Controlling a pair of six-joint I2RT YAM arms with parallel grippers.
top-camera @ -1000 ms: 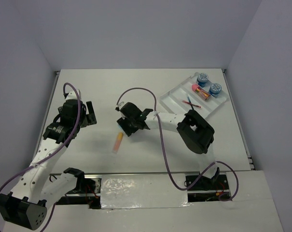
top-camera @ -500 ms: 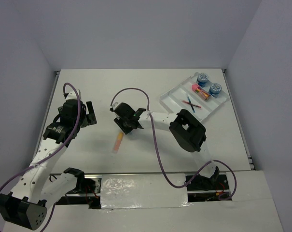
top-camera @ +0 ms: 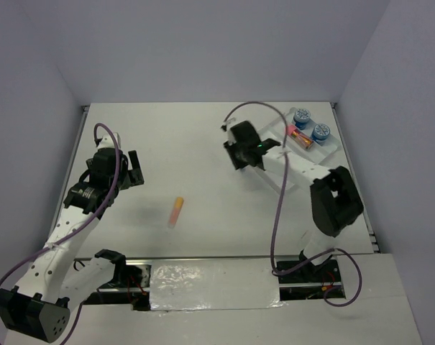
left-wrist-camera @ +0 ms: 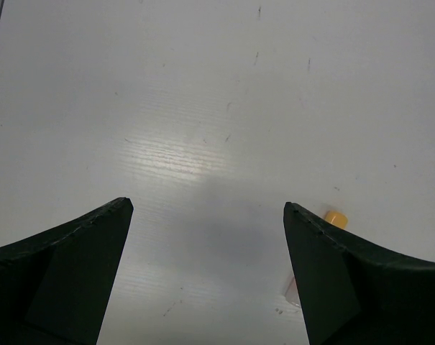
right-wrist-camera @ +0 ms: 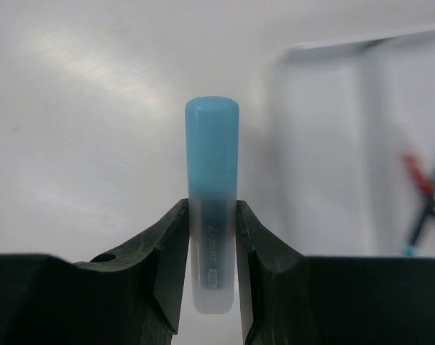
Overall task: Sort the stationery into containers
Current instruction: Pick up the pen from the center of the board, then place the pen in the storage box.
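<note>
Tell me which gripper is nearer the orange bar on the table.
Left. The left gripper hangs open just left of the orange bar; the right gripper, holding a light-blue bar, is farther off beside the tray.

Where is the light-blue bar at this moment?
In the right wrist view, the light-blue bar is clamped in the right gripper, beside the white tray.

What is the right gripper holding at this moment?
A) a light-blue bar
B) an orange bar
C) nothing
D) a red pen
A: the right wrist view shows the right gripper shut on the light-blue bar, while the orange bar lies alone on the table.
</note>
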